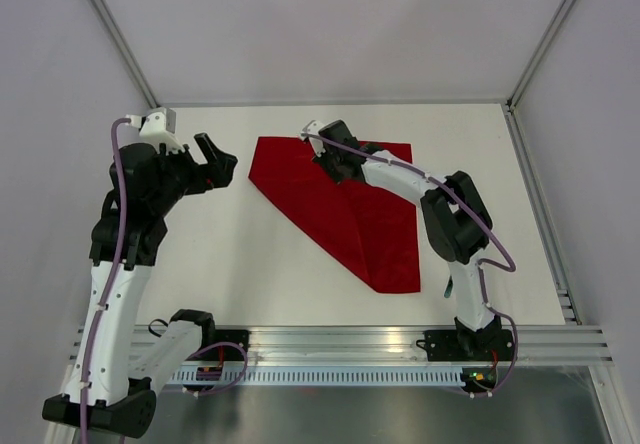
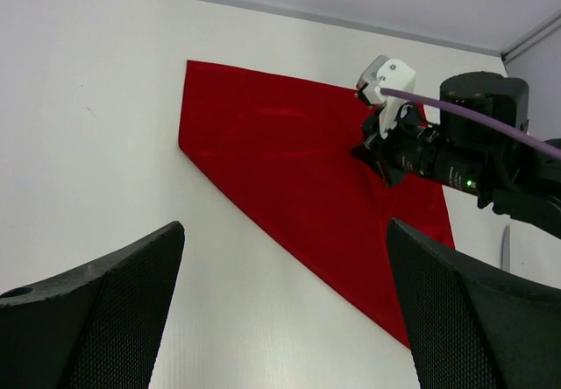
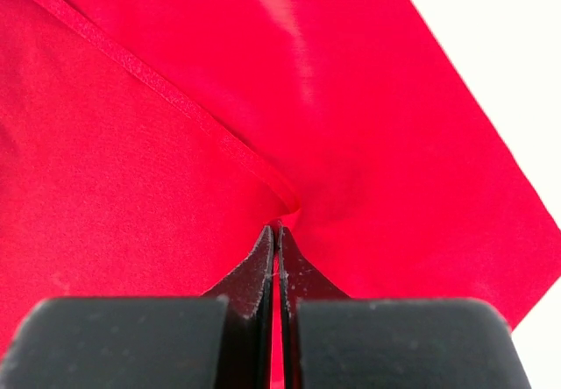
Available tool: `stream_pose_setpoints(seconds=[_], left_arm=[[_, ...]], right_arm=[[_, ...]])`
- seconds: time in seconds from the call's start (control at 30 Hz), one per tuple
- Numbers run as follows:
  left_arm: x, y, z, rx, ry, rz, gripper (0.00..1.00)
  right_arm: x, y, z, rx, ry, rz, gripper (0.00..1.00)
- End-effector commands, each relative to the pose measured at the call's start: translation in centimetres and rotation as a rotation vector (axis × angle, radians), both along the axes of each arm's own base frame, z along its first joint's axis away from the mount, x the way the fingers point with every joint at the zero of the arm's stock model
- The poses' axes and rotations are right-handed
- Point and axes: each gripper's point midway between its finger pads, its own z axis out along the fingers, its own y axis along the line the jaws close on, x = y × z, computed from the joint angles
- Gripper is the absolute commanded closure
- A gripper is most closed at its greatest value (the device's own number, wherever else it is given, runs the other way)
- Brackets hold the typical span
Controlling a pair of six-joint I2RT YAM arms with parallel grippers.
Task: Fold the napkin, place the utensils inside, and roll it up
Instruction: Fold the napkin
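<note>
Item one, flat white surface (image 1: 250,264): carries everything listed. Item two, large bright red square napkin of thin, slightly shiny cloth (image 1: 340,214): lies around the middle of the surface, doubled over into a rough triangle, long slanted edge facing left, point toward the near edge. Item three, right gripper (image 3: 278,236): clenched, fingers pressed together on a hemmed edge of the napkin near its far side, cloth puckering at the pinch. Item four, left gripper (image 1: 218,156): released, jaws wide, holding nothing, hovering left of the napkin and apart from it. Item five, slim silver-bladed table knife (image 2: 506,249): just right of the napkin, largely hidden by the right arm. Step in hand, by judgement: folding, with a layer gripped and not yet laid down. Next move calls for drawing the pinched edge flat onto the lower layer, edges matched, and letting go before fetching the knife.
</note>
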Motion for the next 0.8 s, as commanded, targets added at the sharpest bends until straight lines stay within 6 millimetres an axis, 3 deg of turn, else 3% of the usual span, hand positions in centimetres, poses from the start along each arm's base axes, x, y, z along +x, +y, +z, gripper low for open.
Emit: stream_pose_setpoints(seconds=[0.0,0.3,0.77], left_arm=[[0.7,-0.5,0.1,-0.018,-0.025,-0.019,0.00],[2.8,-2.3,-1.1,-0.104,0.020,-0.070,0.00],[4.0,-2.4,-2.6,-0.103,0.054,-0.064,0.00]], right_arm=[[2.1,-1.8,1.9,0.015,-0.064,-0.033,1.00],[5.6,-6.1,1.6,0.001,-0.098,-0.120,1.00],[9.5,-10.9,2.3,0.026,-0.134,-0.220,1.00]])
